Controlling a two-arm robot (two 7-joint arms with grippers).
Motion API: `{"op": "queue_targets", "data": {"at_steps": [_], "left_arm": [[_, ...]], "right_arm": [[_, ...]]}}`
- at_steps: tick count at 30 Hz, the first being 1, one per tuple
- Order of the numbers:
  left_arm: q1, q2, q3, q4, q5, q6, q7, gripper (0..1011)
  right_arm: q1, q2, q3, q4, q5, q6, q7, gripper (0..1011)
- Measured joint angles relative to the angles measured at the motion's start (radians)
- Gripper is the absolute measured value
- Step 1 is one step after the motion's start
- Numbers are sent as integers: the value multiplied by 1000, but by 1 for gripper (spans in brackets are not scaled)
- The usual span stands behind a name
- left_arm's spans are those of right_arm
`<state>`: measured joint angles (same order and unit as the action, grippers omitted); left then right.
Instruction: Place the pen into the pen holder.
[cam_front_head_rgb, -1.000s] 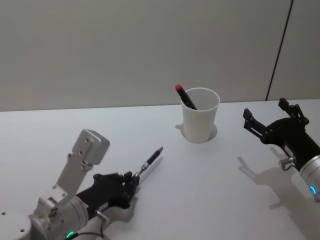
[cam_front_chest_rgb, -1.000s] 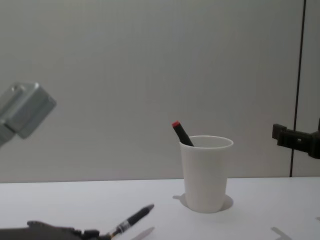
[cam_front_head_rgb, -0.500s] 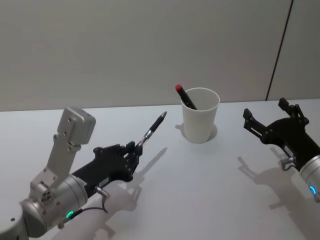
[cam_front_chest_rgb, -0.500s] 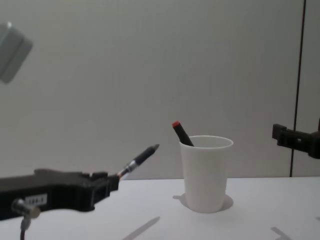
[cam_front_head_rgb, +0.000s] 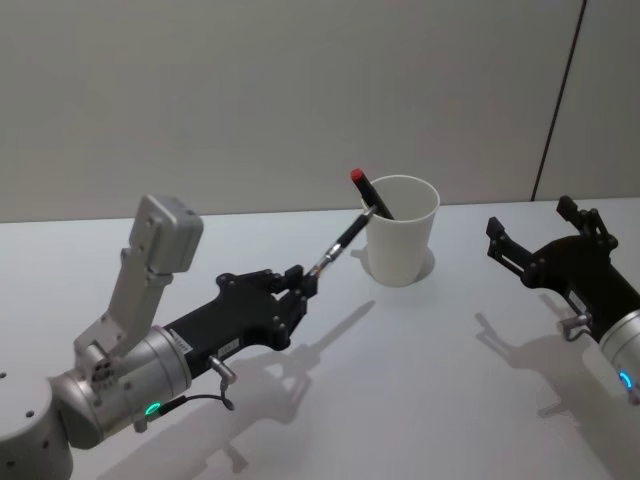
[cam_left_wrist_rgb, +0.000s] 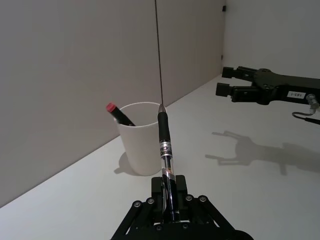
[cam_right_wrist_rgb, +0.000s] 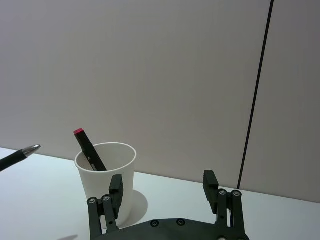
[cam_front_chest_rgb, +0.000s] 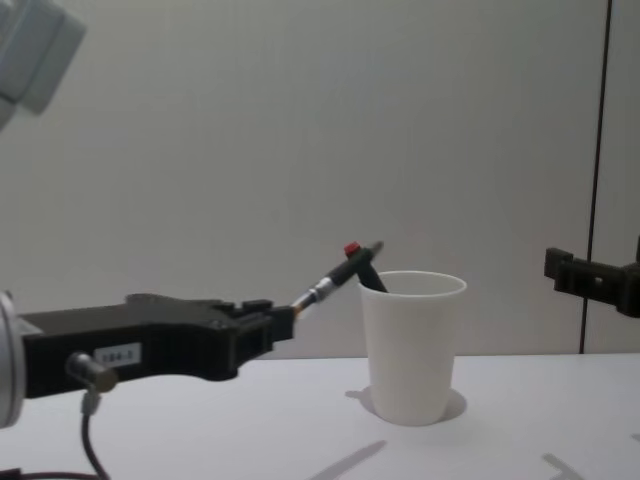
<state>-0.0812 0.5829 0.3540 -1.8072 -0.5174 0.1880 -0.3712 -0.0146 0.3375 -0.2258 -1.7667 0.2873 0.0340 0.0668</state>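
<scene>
Paper pen holder (cam_front_head_rgb: 400, 245), slim pen (cam_front_head_rgb: 340, 243)

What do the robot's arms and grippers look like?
The left gripper and right gripper are black and slim, on silver-grey round arms with small lights. The left also carries a grey box, a thin black cable and a white label.

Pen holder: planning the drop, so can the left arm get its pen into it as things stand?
Probably yes. The left gripper holds the pen with its tip near the rim of the pen holder; only the red-capped marker leans there, and the right gripper sits well aside.
</scene>
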Motion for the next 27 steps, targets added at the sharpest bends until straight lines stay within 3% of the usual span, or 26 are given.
{"op": "queue_targets", "data": {"at_steps": [11,27], "left_arm": [[-60,-49,21,53,57,-8,-105,160],[-106,-102,40,100,93,-66,-135,161]], "right_arm": [[0,0,0,0,0,0,0,1001],[0,0,0,0,0,0,0,1002]]}}
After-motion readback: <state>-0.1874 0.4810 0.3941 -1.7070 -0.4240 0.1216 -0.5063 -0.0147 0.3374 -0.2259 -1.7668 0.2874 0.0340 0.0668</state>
